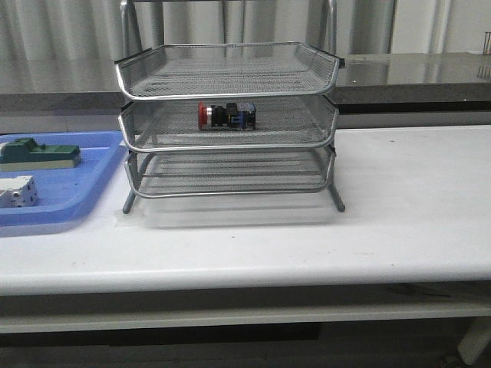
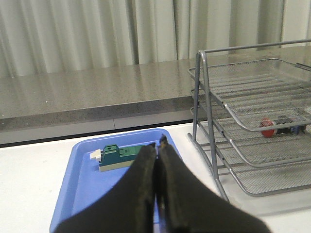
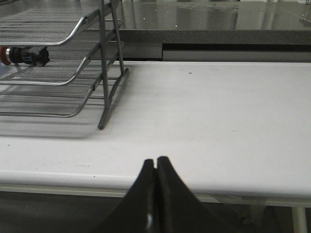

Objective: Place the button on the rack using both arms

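Front view shows the button lying in tier 2 of the rack, well ahead of our left gripper and right gripper, both closed and empty; we judge placement done, nothing remaining.

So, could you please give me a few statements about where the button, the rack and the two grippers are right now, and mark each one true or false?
1. The button lies in the middle tier of the rack. True.
2. The left gripper is shut on the button. False: its fingers are closed on nothing, above the blue tray.
3. The right gripper is shut and apart from the rack. True.
4. The green block sits on the rack's bottom tier. False: it lies in the blue tray, left of the rack.
5. The button's red head points towards the blue tray's side. True.
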`<state>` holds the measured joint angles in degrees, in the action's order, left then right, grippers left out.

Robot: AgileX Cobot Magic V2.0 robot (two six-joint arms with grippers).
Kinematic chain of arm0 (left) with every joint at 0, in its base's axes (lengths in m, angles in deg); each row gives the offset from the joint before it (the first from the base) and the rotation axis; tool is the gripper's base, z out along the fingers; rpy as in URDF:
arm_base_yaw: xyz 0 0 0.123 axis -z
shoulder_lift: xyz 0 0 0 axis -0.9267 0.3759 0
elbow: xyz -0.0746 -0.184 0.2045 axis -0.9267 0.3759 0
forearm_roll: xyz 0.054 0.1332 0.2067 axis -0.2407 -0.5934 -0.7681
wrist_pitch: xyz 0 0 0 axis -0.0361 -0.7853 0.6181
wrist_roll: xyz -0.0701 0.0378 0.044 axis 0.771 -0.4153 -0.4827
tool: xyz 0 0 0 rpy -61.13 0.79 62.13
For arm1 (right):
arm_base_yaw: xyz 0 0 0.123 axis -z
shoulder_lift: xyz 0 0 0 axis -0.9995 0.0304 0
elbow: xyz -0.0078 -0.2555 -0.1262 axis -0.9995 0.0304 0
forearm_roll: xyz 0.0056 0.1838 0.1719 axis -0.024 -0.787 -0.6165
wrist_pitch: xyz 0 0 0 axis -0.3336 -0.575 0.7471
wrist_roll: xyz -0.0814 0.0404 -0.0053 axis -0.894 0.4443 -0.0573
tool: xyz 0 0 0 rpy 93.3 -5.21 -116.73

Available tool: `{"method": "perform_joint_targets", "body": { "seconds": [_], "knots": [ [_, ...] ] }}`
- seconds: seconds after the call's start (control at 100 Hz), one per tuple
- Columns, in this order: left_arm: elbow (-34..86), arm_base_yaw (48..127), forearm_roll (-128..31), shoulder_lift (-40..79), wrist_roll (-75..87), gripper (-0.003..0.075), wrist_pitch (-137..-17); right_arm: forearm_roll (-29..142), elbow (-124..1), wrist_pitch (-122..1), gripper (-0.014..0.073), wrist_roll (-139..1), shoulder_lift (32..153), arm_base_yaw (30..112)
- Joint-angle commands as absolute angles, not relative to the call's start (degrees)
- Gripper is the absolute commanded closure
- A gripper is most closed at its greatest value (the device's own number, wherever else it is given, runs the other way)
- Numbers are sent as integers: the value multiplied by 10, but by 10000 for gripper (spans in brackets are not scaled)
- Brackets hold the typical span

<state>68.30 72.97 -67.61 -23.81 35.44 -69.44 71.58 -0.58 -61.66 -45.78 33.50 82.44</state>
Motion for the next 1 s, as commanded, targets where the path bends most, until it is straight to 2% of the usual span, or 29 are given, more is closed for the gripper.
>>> {"method": "perform_joint_targets", "body": {
  "seconds": [0.0, 0.31, 0.99],
  "knots": [
    [667, 729, -672, -234, 359, 741, -648, 720, -21, -673, 660, -456, 323, 835],
    [667, 729, -672, -234, 359, 741, -648, 721, -5, -717, 660, -456, 323, 836],
    [667, 729, -672, -234, 359, 741, -648, 721, -5, -709, 660, -456, 323, 836]
  ]
}}
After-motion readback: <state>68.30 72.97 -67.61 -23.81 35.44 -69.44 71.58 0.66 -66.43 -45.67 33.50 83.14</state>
